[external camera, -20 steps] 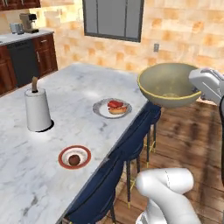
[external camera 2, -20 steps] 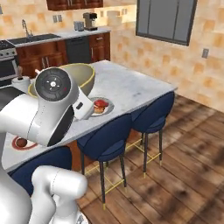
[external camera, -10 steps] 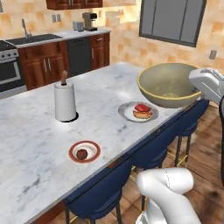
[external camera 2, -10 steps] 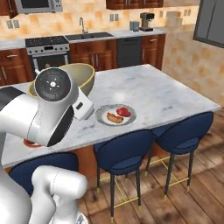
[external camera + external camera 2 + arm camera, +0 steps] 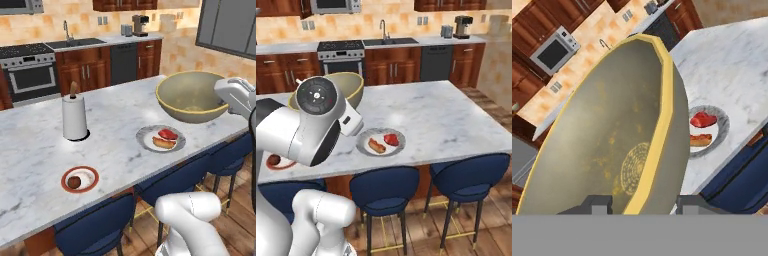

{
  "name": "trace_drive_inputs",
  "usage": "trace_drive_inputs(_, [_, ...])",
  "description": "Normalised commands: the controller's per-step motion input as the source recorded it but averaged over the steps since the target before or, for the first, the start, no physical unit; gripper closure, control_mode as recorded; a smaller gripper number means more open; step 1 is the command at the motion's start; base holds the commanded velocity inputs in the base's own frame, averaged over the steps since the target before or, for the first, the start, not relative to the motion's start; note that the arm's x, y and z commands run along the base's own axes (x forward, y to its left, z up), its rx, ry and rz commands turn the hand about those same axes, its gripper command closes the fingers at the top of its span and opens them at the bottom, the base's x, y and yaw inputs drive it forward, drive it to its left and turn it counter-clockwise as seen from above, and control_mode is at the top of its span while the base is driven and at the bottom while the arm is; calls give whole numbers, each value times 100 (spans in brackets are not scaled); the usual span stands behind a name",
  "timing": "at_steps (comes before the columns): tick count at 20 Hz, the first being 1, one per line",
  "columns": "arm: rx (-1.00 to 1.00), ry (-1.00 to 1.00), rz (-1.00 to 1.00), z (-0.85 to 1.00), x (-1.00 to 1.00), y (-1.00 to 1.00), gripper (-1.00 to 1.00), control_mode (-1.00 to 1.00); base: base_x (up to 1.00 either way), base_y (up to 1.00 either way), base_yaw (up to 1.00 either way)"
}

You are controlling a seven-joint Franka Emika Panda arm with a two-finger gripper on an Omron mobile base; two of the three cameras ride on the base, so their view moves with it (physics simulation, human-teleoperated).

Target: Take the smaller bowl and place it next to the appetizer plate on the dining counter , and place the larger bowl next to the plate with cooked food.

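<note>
Larger bowl (image 5: 612, 145) rim between tool (image 5: 643, 204) tips, bowl base hidden.

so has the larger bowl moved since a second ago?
Yes. The larger bowl, then beyond the edge of the dining counter, now hangs over its marble, closer to the plate with cooked food.

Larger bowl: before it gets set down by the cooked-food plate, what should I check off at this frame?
1. Grip: gripper straddles the larger bowl rim: ok.
2. Bowl above the dining counter, not resting: ok.
3. Plate with cooked food in sight, upright: ok.
4. Bare marble beside that plate for landing: ok.
5. Paper towel roll and appetizer plate off the path: ok.
6. Smaller bowl by the appetizer plate: none there.
</note>
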Motion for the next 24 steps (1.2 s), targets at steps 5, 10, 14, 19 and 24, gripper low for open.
trace_drive_inputs(5, [0,0,0,0,0,0,100,100,17,-64,34])
trace_drive_inputs(10, [0,0,0,0,0,0,100,100,21,-60,34])
trace_drive_inputs(14, [0,0,0,0,0,0,100,100,20,-55,33])
trace_drive_inputs(19, [0,0,0,0,0,0,100,100,25,-47,31])
trace_drive_inputs(24, [0,0,0,0,0,0,100,100,40,-35,28])
